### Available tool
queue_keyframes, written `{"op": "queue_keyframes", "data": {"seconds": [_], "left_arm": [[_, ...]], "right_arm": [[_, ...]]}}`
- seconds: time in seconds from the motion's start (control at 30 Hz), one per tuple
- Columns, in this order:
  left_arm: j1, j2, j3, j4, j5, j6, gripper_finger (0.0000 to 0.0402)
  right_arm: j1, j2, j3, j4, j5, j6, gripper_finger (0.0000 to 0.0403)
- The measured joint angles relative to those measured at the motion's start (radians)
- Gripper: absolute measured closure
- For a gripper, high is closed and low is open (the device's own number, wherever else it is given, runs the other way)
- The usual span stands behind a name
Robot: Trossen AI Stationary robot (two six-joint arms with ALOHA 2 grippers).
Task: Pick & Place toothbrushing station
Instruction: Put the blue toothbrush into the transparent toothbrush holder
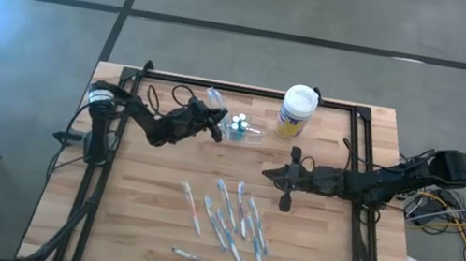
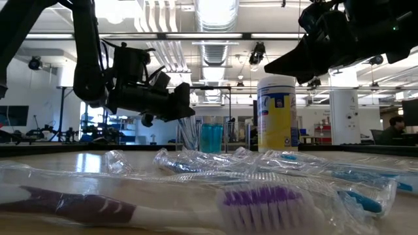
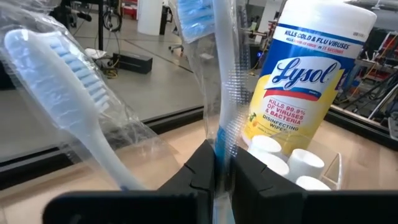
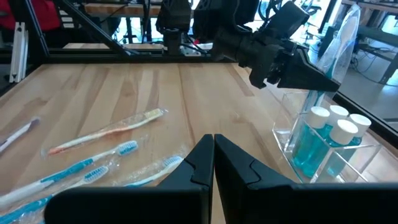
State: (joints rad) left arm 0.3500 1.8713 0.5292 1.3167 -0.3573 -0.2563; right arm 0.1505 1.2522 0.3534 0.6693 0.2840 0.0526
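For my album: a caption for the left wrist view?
Left pincer grips a clear-wrapped blue toothbrush before a yellow-labelled wipes canister.

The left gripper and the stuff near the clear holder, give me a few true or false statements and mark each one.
1. The left gripper is shut on a wrapped toothbrush. True.
2. The clear holder holds small blue bottles with white caps. True.
3. The right gripper is holding the wipes canister. False: it is shut on nothing, over bare table, apart from the canister.
4. All the toothbrushes are already in the holder. False: many wrapped toothbrushes lie loose on the table.
5. The canister lies on its side. False: it stands upright beside the holder.
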Motion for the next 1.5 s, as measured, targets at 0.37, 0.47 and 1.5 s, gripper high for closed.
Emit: {"op": "queue_keyframes", "data": {"seconds": [0.37, 0.47, 1.5], "left_arm": [[0.0, -0.01, -0.002, -0.001, 0.027, -0.008, 0.0236], [-0.001, -0.011, -0.003, 0.0, 0.039, -0.023, 0.0214], [-0.007, -1.268, -0.223, -0.89, 0.006, 0.218, 0.0222]], "right_arm": [[0.0, 0.0, 0.0, 0.0, 0.0, 0.0, 0.0394], [0.0, 0.0, 0.0, 0.0, -0.001, 0.0, 0.0394], [0.0, 0.0, 0.0, -0.001, -0.006, 0.02, 0.0394]]}}
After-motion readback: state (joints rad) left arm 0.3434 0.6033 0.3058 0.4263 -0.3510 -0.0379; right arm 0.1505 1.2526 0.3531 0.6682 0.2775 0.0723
